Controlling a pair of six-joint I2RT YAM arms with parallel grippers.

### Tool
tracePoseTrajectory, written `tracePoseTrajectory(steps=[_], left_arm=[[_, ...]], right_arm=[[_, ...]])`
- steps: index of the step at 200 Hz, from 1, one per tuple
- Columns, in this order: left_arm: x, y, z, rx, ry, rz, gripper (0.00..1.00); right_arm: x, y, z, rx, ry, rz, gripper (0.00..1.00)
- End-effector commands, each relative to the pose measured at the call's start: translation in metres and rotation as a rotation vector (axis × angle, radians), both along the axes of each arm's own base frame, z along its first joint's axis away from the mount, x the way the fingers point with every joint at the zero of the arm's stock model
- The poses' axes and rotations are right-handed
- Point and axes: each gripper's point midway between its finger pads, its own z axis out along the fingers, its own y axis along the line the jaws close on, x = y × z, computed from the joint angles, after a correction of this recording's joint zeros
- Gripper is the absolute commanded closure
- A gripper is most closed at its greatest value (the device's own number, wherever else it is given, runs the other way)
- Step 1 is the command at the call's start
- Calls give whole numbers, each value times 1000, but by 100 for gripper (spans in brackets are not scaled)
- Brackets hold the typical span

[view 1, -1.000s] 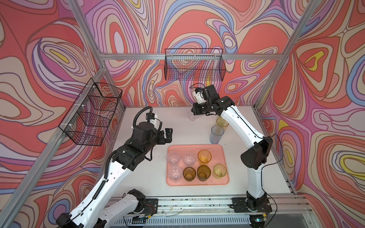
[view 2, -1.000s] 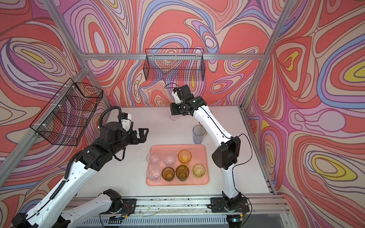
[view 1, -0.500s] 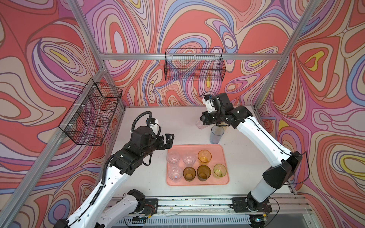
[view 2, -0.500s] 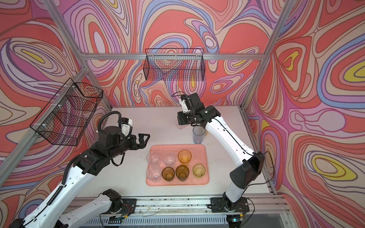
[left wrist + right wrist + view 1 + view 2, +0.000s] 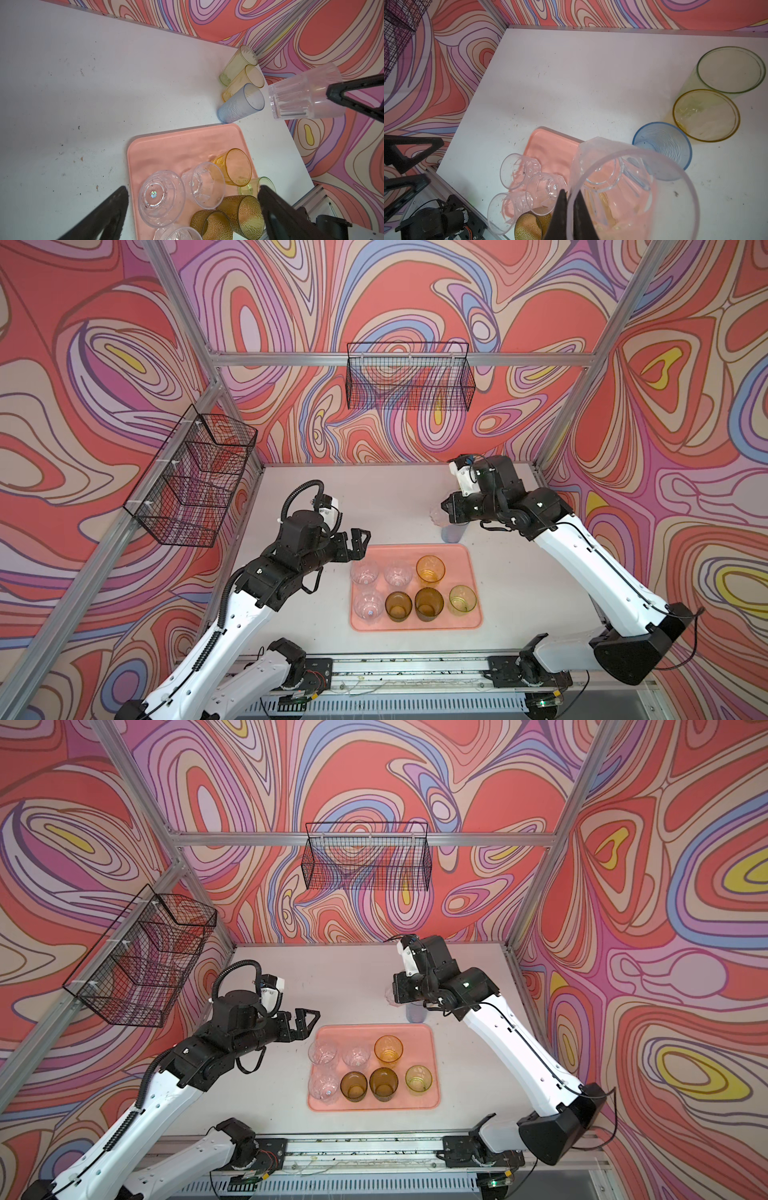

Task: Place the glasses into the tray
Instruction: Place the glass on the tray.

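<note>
Right claw point(image 5: 570, 193) pinched on rim of ribbed clear tumbler point(image 5: 305, 95), left claw point(image 5: 360, 542) spread wide, empty, wavy blue-grey tumbler point(image 5: 453, 533) half hidden under right arm point(image 5: 582, 547), smooth pink tray point(image 5: 459, 560)

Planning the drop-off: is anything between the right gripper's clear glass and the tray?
Yes: the blue glass stands by the tray's far edge, between the tray and the clear glass held by the right gripper.
</note>
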Motion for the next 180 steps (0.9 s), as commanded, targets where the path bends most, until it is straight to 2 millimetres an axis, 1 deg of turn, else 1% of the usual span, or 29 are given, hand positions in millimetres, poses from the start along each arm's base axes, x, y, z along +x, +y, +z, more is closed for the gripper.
tracePoseTrajectory(steps=[1, 41, 64, 100, 130, 155, 180], left_arm=[[-2, -5, 0, -54, 11, -6, 0], [-2, -16, -2, -73, 35, -33, 0], [-4, -23, 1, -63, 26, -48, 0], [-10, -41, 3, -28, 2, -79, 0], [-15, -55, 1, 4, -3, -107, 0], [-19, -66, -3, 42, -9, -126, 0], [-21, -79, -2, 68, -20, -153, 0]], right_arm=[[-7, -11, 9, 0, -38, -32, 100], [-21, -25, 5, -12, -40, -59, 100], [-28, -31, -3, -28, -23, -66, 100], [-38, -39, -20, -51, 22, -85, 100], [-46, -49, -34, -75, 56, -116, 100], [-52, -53, -44, -86, 84, -124, 100], [-57, -56, -52, -89, 107, -133, 100]])
